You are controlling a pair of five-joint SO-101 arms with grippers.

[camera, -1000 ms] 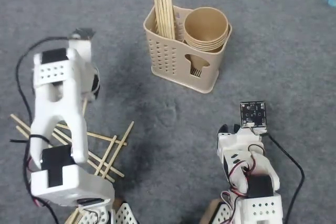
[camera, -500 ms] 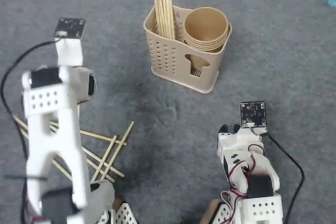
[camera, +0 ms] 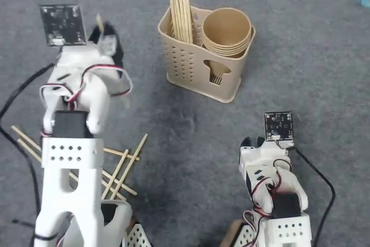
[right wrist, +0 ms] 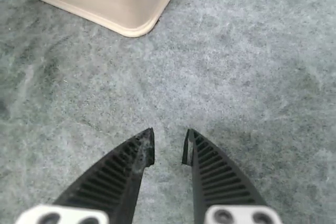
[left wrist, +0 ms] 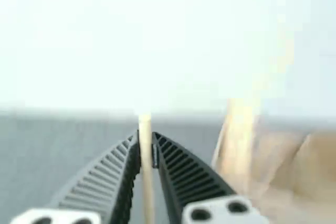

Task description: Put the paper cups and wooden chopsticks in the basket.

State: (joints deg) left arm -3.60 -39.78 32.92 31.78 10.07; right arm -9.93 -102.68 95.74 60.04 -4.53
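— How far along are we looking on this one?
— We're judging it well along. The paper cups are sitting stacked in one compartment of the basket. A bundle of chopsticks is standing upright in the compartment beside them.
— So the cups are looking finished?
— We're thinking so; every cup we're seeing is sitting in that stack. What's left is wood. Several loose chopsticks are lying crossed on the table by the left arm's base, well apart from the basket.
— What's the left gripper doing?
— It's hanging raised, off to one side of the basket. Its fingers are pinching a single chopstick between them, and the stick is poking out past the tips.
— And the right gripper?
— It's sitting low over the table near the basket's corner, fingers a narrow gap apart and gripping nothing.
— So we're expecting that one stick to go in, then the pile?
— That's how we're reading it.
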